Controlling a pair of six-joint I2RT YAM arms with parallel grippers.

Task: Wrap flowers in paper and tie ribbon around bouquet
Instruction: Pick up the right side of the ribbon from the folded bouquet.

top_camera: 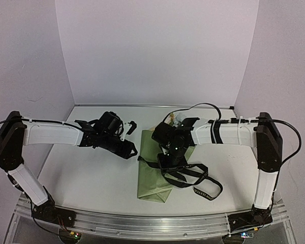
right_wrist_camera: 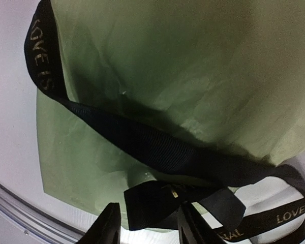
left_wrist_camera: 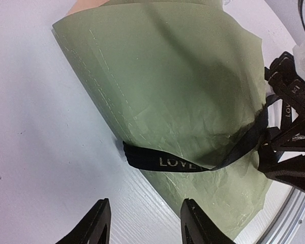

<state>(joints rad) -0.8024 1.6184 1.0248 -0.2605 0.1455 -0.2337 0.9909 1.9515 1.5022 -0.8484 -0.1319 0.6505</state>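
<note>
The olive-green paper [top_camera: 151, 179] lies folded over the flowers on the table; a few pale blossoms [top_camera: 174, 120] peek out behind the right wrist. The black ribbon [top_camera: 195, 179] crosses the paper and loops loosely to its right. My left gripper [top_camera: 131, 149] hovers at the paper's left edge, open [left_wrist_camera: 145, 223], with only table and paper edge between its fingers; the lettered ribbon [left_wrist_camera: 168, 162] lies just beyond them. My right gripper [top_camera: 169, 161] points down over the paper's middle. Its jaws stand apart [right_wrist_camera: 148, 223] with a folded ribbon end [right_wrist_camera: 152, 203] between the fingertips.
The white table [top_camera: 91, 178] is walled in white at the back and sides. An aluminium rail [top_camera: 152, 223] runs along the near edge, close below the paper's bottom end. In the left wrist view the right gripper's black fingers [left_wrist_camera: 290, 147] sit at the paper's right side.
</note>
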